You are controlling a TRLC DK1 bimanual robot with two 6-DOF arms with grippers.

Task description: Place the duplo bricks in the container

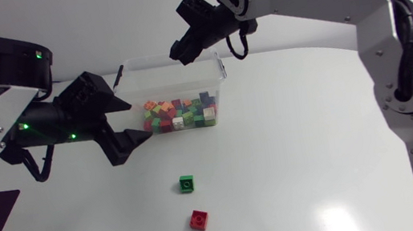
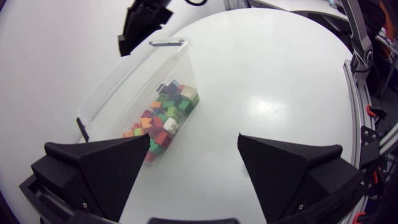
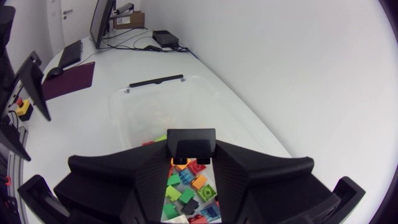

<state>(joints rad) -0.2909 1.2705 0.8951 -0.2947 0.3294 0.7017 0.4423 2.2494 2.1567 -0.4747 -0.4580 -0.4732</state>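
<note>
Two, the green brick (image 1: 187, 184) and red brick (image 1: 199, 220), wait on the worktop (image 1: 298, 135); other bricks (image 1: 178, 113) lie in the container (image 1: 217, 69). The left claw (image 2: 193, 146) gapes empty; whether the right claw (image 1: 185, 52) grips anything, I cannot tell.

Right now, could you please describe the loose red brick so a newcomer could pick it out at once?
Find the clear container full of bricks on the white table. On the tabletop on its near side lie two loose bricks. The red brick is the one farther from the container, just past the green brick.
</note>
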